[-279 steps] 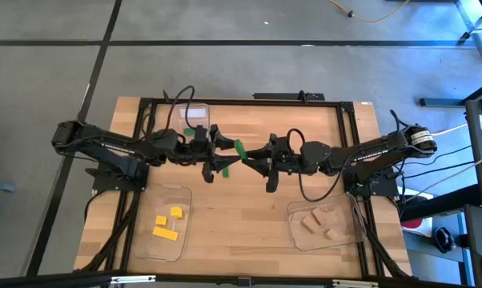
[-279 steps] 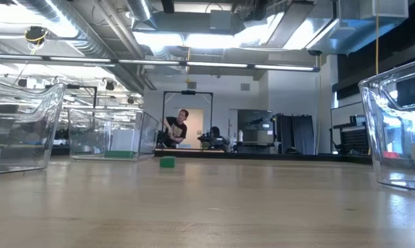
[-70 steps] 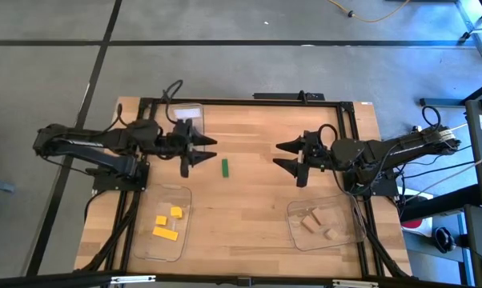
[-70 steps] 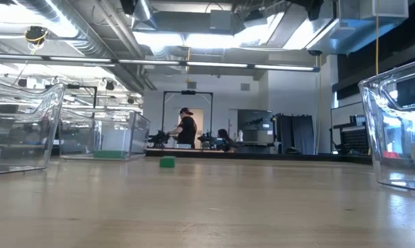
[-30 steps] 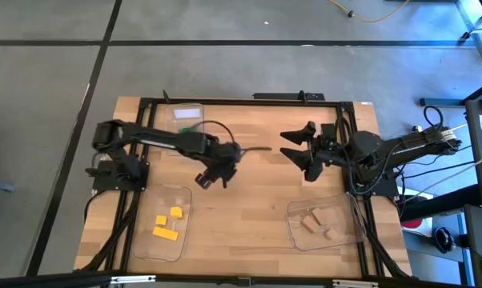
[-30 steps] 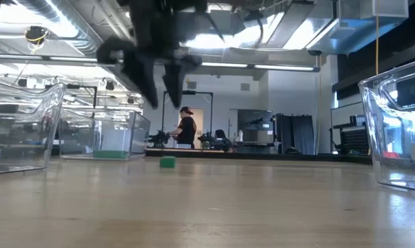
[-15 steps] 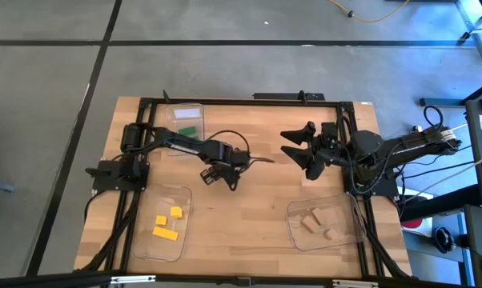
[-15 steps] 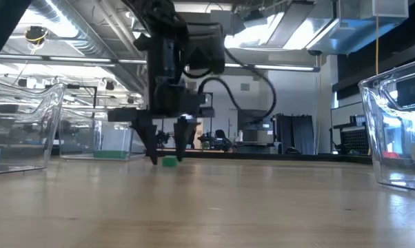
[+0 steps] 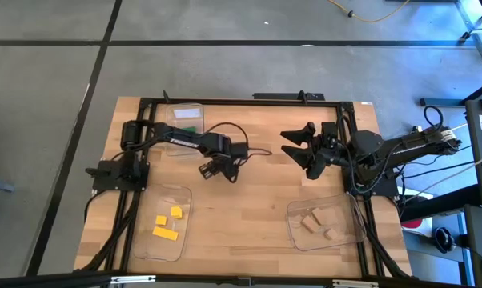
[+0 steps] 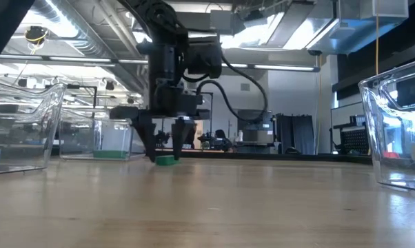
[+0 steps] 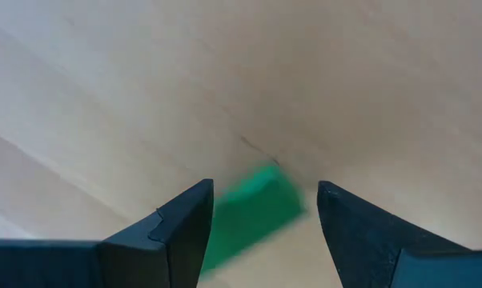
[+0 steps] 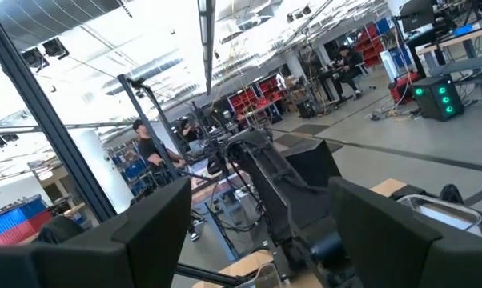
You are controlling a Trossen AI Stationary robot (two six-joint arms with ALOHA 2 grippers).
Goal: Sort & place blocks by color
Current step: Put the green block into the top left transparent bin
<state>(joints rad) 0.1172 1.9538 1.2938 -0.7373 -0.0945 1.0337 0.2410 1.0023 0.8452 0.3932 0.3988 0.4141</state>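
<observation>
A green block (image 10: 166,160) lies flat on the table near its middle; it also shows in the left wrist view (image 11: 253,210). My left gripper (image 10: 165,148) is open and down at the table, one finger on either side of this block; in the high view the gripper (image 9: 218,170) hides it. My right gripper (image 9: 294,146) is open and empty, raised above the table right of the middle. Another green block (image 9: 188,129) lies in the far left tray (image 9: 186,110). Yellow blocks (image 9: 168,223) lie in the near left tray, tan blocks (image 9: 319,222) in the near right tray.
Three clear trays stand on the table: far left, near left (image 9: 162,248) and near right (image 9: 299,238). A black frame (image 9: 249,101) runs along the table's edges. Bare wood lies between the two near trays. People stand in the room far behind the table.
My left gripper has come down from well above the table onto the green block and a little toward the near edge, staying open; its fingers now stand on either side of the block at table height.
</observation>
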